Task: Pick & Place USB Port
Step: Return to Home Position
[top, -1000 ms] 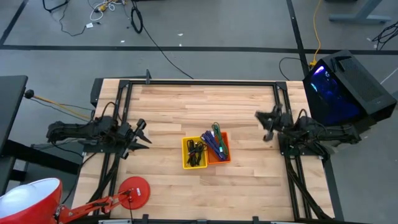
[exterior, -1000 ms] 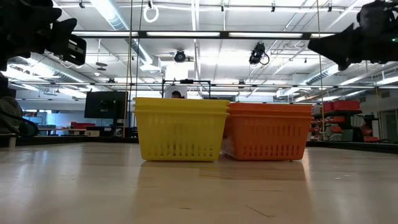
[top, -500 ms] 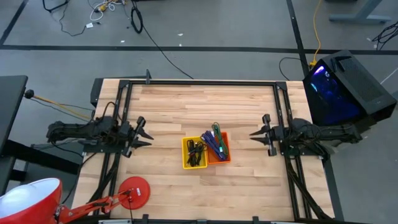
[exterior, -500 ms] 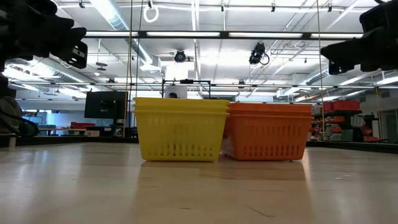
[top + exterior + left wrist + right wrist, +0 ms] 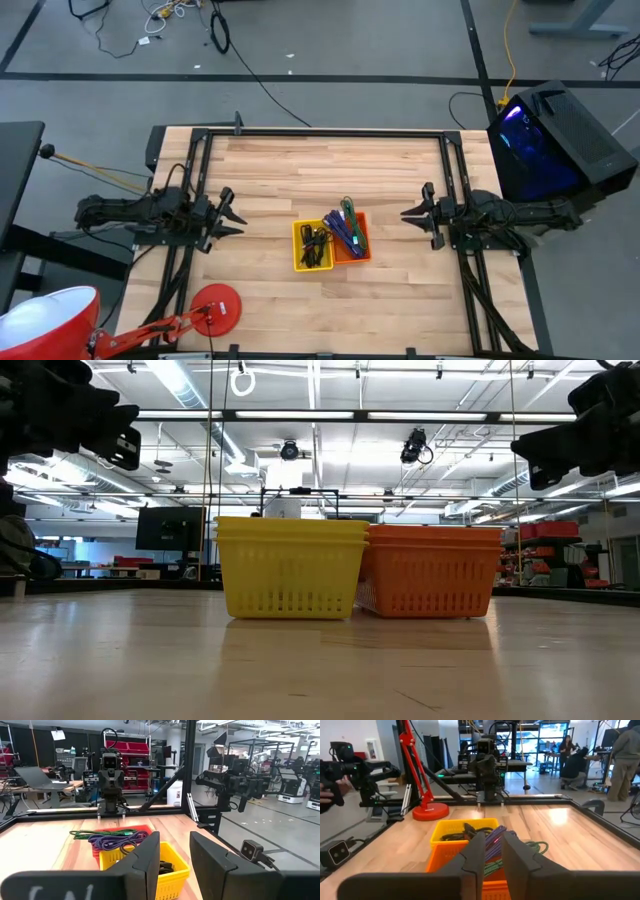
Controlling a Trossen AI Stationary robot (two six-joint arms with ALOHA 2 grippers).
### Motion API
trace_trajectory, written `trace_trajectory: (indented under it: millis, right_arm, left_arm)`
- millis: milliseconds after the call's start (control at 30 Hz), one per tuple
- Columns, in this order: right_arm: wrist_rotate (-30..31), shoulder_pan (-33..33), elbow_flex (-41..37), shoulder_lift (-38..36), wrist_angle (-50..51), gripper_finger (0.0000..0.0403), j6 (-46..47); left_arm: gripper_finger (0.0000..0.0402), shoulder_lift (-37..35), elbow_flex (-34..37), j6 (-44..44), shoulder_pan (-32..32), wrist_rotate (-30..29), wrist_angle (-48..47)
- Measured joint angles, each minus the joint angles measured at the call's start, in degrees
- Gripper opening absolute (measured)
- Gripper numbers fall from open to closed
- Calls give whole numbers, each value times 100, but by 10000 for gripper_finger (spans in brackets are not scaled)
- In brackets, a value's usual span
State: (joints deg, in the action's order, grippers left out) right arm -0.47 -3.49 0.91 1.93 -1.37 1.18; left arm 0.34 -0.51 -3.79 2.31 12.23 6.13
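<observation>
Cables (image 5: pixel 316 243) in yellow bin (image 5: pixel 296 248), between left gripper (image 5: pixel 236 214) and right gripper (image 5: pixel 412 215)

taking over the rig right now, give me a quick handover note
The left tool is open and empty, raised over the table's left side.
The right tool is open and empty, raised over the right side.
Mid-table, the yellow bin holds the black cables. The orange bin beside it holds purple and green cables.
Done: no cable shows outside the bins.
Left: probably only parking the arms.
</observation>
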Motion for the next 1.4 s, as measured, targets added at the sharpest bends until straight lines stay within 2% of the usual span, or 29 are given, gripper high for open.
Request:
trace_trajectory:
  millis: [300,1400]
  right_arm:
    - [0,0,0,0,1,65,-12]
    - [0,1,2,0,7,65,-16]
  left_arm:
    - [112,129,-4,45,0,-44,-300]
    - [112,190,4,29,0,-59,-87]
